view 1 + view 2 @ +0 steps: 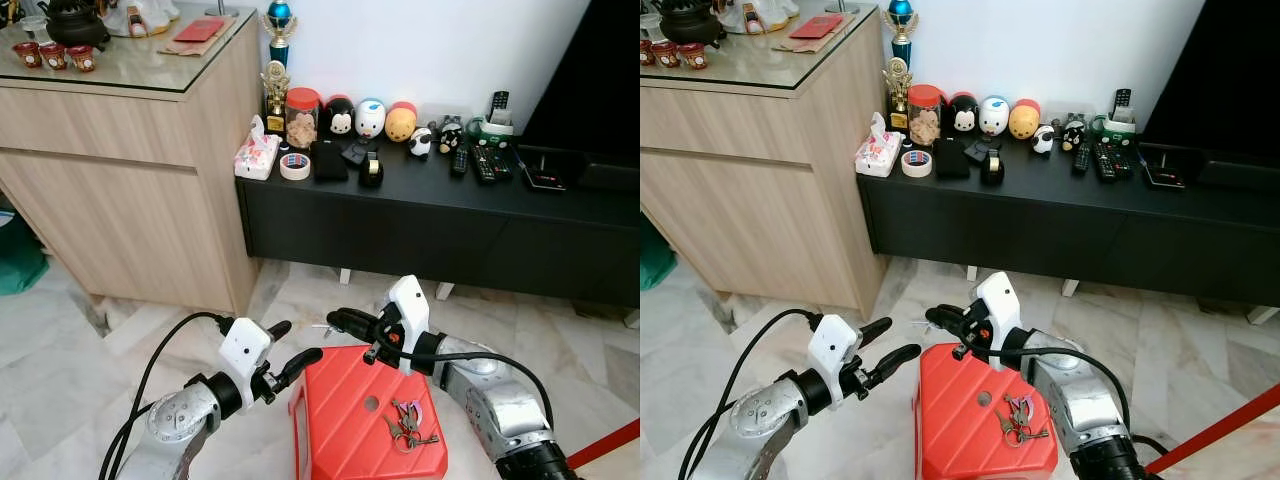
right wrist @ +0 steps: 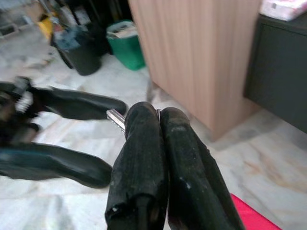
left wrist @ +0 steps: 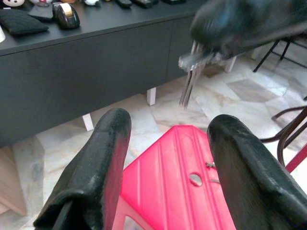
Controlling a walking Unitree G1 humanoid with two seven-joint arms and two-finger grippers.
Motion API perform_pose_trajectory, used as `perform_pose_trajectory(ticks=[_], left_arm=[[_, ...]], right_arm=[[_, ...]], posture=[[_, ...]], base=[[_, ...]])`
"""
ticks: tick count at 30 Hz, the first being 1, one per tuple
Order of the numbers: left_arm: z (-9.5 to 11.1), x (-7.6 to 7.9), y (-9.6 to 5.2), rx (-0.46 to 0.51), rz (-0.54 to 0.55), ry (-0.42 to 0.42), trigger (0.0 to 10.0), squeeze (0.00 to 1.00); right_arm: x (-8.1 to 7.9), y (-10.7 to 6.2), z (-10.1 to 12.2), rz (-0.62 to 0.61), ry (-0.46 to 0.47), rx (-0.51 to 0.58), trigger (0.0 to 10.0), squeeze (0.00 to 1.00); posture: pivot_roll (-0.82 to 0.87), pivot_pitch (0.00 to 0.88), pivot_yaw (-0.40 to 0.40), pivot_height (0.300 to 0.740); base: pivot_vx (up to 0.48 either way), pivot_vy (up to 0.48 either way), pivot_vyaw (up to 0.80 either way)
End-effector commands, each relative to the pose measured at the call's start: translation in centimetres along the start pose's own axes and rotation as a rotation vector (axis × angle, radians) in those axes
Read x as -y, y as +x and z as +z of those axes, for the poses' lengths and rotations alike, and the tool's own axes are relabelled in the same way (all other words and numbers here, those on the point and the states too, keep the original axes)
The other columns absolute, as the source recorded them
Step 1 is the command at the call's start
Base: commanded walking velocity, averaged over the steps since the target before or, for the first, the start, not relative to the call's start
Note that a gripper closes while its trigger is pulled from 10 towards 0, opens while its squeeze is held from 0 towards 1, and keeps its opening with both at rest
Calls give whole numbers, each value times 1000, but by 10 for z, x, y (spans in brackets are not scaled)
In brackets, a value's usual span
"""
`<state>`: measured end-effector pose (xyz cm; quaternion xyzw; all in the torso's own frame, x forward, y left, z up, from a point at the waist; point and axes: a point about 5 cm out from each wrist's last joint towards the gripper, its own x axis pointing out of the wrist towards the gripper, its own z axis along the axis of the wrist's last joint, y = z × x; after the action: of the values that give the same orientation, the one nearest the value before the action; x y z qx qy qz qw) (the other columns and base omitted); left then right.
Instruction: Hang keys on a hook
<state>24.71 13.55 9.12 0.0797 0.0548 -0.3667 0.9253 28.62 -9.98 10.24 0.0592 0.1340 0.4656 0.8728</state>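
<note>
A red plastic stool (image 1: 345, 410) stands on the marble floor right in front of me. A bunch of keys (image 1: 408, 425) lies on its top, near my right forearm. My right gripper (image 1: 335, 320) hovers over the stool's far edge, shut on a silver key (image 3: 189, 81) that hangs down from its tips. Its blade also pokes out beside the closed fingers (image 2: 139, 139). My left gripper (image 1: 298, 343) is open, just left of the stool and close to the right gripper's tip, with nothing between its fingers (image 3: 108, 158).
A low black console (image 1: 420, 215) runs along the wall ahead, carrying toy figures, a tape roll, a jar and remotes. A tall wooden cabinet (image 1: 130, 190) stands to the left. Green and dark bins (image 2: 127, 40) sit beyond it. A red strap (image 1: 605, 445) crosses the lower right.
</note>
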Motion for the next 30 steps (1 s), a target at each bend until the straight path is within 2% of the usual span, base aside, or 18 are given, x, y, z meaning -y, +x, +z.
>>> perform_pose_trajectory(ticks=[1, 4, 10, 20, 23, 30], left_arm=[[6, 0, 2, 0, -22, 24, 10000, 0], [7, 0, 2, -1, -26, 29, 10000, 0], [13, -2, 6, 9, -40, 44, 10000, 0], [21, 0, 6, 14, -106, 27, 10000, 0], [20, 6, 4, -12, -166, 8, 10000, 0], [23, 6, 5, -2, -169, 2, 10000, 0]], right_arm=[[-1, -4, 9, 13, 5, 29, 10000, 0], [-3, -4, 12, 20, 0, 37, 10000, 0], [-16, 2, 16, 94, -10, 39, 10000, 0], [-14, -2, 10, 96, -25, -25, 10000, 0], [-15, 0, 9, 106, -2, -21, 10000, 0], [-15, 0, 7, 116, 34, -28, 10000, 0]], posture=[[52, 17, -64, 740], [52, 21, -63, 740], [64, 35, -63, 740], [66, 38, -68, 740], [69, 40, -70, 740], [68, 40, -73, 740]], base=[[0, 0, 0], [0, 0, 0], [0, 0, 0], [0, 0, 0], [0, 0, 0], [0, 0, 0]])
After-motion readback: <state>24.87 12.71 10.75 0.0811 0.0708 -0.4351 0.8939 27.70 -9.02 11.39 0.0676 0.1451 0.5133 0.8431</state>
